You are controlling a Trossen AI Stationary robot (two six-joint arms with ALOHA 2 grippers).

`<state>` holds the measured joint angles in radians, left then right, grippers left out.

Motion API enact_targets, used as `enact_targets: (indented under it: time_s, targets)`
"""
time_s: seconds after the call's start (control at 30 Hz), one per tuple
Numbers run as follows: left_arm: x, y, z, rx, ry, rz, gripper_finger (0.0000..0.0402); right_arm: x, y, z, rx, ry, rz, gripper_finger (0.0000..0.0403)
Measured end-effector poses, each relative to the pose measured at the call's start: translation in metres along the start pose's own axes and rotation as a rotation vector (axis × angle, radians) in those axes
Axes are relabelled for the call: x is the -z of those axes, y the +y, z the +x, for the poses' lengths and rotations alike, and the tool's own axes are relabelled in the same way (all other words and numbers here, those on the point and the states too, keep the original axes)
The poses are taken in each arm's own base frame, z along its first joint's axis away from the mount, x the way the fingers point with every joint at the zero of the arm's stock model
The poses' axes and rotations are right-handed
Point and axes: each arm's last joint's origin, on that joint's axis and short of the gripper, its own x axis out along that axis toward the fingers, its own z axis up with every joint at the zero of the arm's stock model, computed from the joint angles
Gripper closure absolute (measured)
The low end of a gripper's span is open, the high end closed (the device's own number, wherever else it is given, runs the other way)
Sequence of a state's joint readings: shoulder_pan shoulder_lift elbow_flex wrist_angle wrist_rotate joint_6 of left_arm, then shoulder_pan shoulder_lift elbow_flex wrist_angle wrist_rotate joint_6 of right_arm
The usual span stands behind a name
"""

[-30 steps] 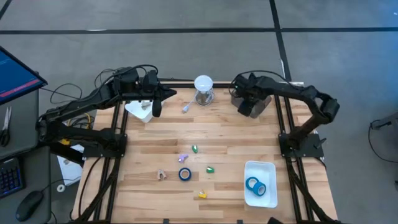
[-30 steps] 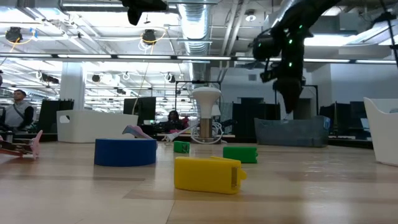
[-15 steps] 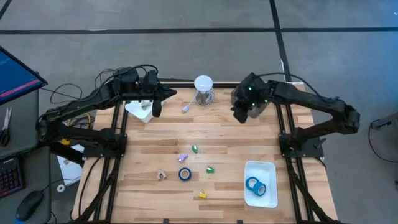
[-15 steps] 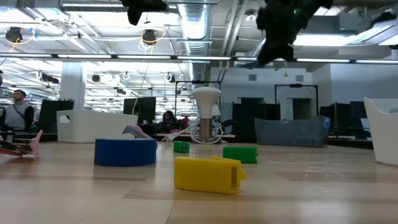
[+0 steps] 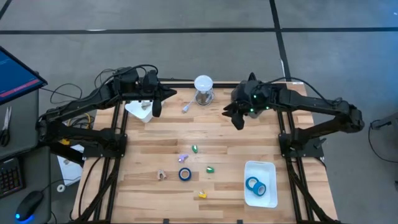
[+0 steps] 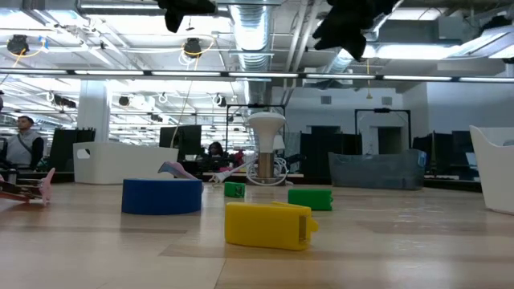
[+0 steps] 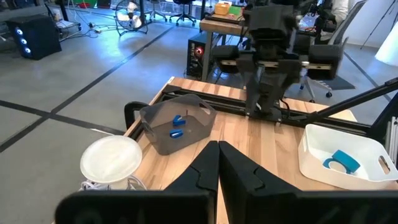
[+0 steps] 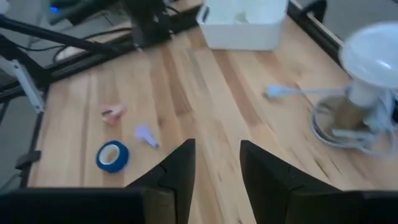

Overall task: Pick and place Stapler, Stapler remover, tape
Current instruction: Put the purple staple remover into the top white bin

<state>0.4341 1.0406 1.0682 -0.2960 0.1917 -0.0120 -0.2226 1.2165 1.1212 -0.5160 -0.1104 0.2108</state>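
Note:
One blue tape roll lies flat on the table's near middle; it also shows as the tape roll and the tape roll. More blue tape lies in the white tray at the near right. A pink piece lies to the left of the loose roll. My right gripper hangs open, high above the table, just left of the grey bin, which holds small blue items. My left gripper waits shut above a white tray at the far left.
A white lamp-like stand stands at the far middle, with a pale blue piece beside it. Green pieces, a purple piece and a yellow piece lie around the loose tape roll. A person sits beyond the table.
My right gripper has risen from over the grey bin and swung toward the table's left and near side, now hanging beside the bin above bare wood. My left arm has kept still, and nothing on the table has moved.

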Motion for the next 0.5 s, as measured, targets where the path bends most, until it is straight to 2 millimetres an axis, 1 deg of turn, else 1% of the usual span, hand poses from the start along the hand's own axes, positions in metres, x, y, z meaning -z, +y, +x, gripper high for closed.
enact_targets:
  time_s: [0.17,0.33,0.5]
  targets:
    - [-0.001,0.000,0.000,0.000,-0.013,0.003,0.0399,-0.010,0.004,0.000,-0.022,-0.105,-0.013,0.0284]
    - [-0.003,0.000,0.000,0.001,-0.035,-0.021,0.0399,-0.019,0.003,-0.002,-0.037,-0.200,0.015,0.0284]
    - [0.001,-0.002,0.001,0.004,0.013,-0.065,0.0399,-0.023,0.001,-0.003,0.022,-0.250,0.039,0.0284]
